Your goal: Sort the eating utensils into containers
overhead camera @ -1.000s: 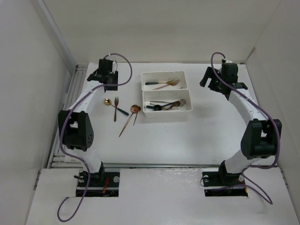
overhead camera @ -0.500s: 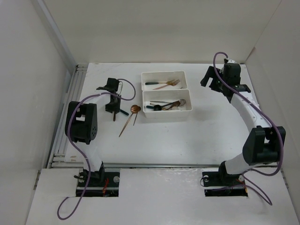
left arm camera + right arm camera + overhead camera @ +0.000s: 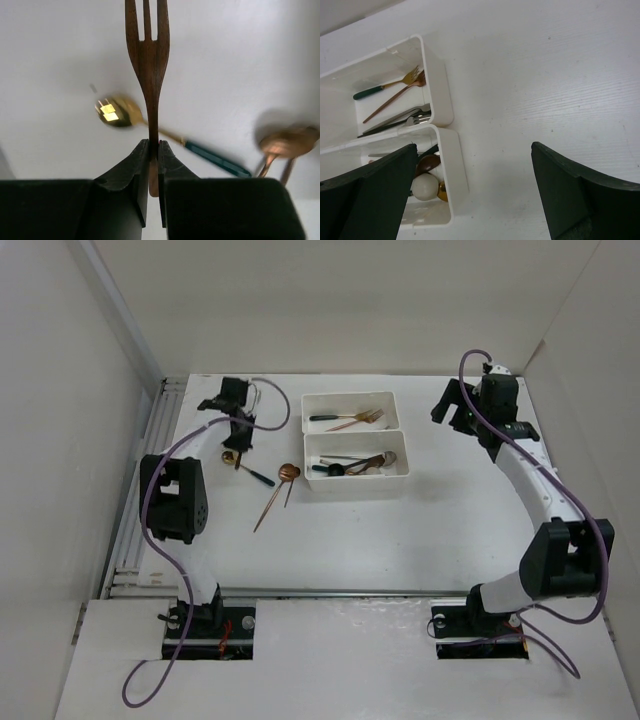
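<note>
L gripper (image 3: 154,147) is squeezing shut on the handle of a brown fork (image 3: 148,70), w/ the prongs sticking straight out past the fingers & the fork up off the table (image 3: 400,530). Under it a gold spoon (image 3: 116,111) w/ a green handle is lying loose, & a bit to the right two copper spoons (image 3: 288,473) are waiting too. Going right, the far bin (image 3: 350,395) is holding forks & the near bin (image 3: 358,487) is holding mostly spoons, so I think the fork is going in the far one. That bin is sitting to the right of the L gripper, near, w/ its long side running left-right, so the fork is prob. needing to line up w/ it. R gripper (image 3: 475,195) is hanging open on the other side of the bins, holding nothing.
</note>
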Controlling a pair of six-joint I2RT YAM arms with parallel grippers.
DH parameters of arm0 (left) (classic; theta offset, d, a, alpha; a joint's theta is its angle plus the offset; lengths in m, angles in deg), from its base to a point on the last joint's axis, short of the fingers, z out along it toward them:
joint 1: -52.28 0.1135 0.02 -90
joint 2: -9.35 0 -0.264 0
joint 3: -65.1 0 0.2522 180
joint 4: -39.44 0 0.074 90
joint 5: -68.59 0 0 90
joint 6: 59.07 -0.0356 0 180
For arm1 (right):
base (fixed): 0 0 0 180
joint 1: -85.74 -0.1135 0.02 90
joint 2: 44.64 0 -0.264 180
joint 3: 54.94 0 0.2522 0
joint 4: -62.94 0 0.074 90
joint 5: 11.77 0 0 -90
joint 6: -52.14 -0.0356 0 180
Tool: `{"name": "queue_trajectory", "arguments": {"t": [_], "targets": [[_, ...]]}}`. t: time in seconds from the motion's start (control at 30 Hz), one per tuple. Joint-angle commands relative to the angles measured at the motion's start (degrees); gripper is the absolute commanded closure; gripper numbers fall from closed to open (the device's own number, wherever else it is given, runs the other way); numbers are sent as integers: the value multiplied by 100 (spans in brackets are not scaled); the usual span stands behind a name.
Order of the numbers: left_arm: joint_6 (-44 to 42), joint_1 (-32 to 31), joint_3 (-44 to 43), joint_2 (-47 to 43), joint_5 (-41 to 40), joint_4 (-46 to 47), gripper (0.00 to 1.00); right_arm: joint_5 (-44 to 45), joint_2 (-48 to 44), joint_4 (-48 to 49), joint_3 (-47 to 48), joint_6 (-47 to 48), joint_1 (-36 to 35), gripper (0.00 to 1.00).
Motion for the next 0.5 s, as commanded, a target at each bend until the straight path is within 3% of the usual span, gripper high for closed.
{"name": "queue_trajectory", "arguments": {"t": [0.0,0.23,0.47], "targets": [[-703,-499,-1427,-605,-221,357,100,-52,157,283,119,-21,-44,0],[-2977,-1731,-1728,-10,-611,2165,100,-158,395,345,410,32,-44,0],[-3597,-2497,-2158,1142,-664,3353,100,140,342,152,410,340,-44,0]]}}
